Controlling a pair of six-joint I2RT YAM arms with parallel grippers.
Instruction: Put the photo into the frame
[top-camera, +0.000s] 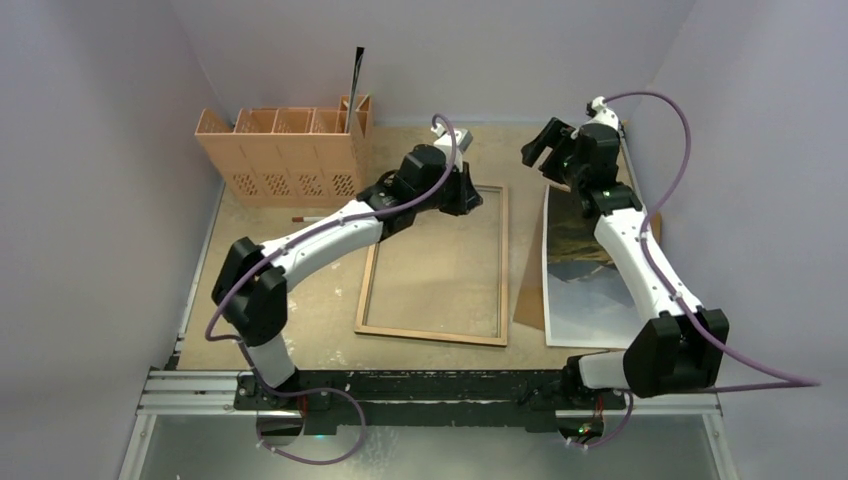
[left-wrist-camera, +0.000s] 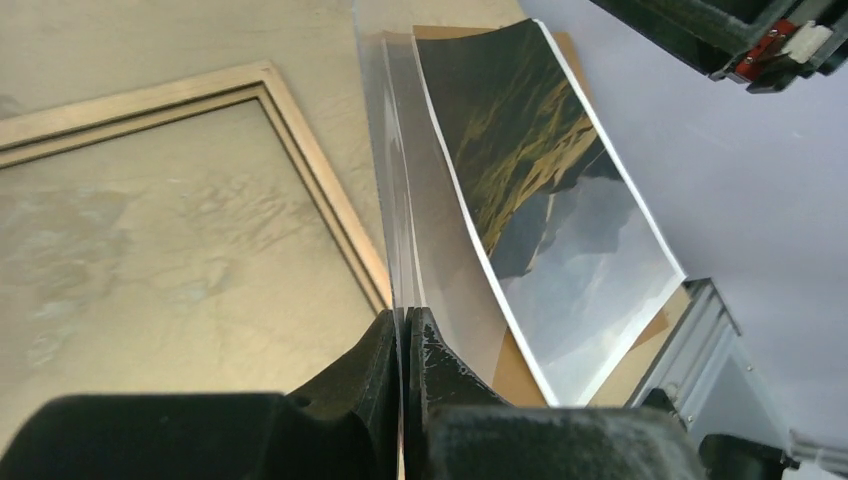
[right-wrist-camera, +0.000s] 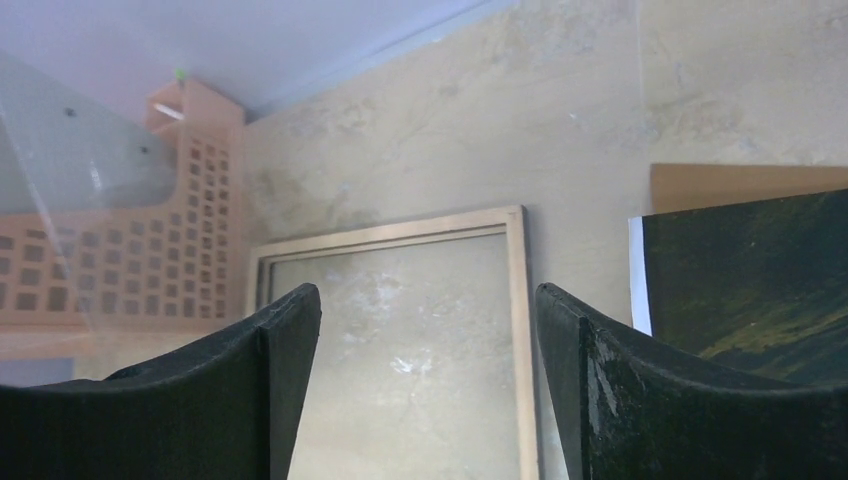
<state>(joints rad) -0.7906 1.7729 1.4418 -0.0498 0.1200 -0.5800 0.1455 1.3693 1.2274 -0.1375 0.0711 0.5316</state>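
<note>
Only L wrist cam shows L fingers (left-wrist-camera: 372, 372) clamped on clear pane (left-wrist-camera: 395, 150); R fingers (right-wrist-camera: 285, 350) apart; photo (left-wrist-camera: 540, 200) at 3 o'clock of frame (top-camera: 504, 265).

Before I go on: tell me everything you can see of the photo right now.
The photo is a large paper print with a thin white border. It shows dark brownish-green hills at its far end and grey peaks and pale haze nearer the arms. It lies face up to the right of the frame, on a brown backing board that shows beyond its edges. Its far end looks slightly bowed. The open right gripper is raised near its far corner, and nothing grips it.
</note>
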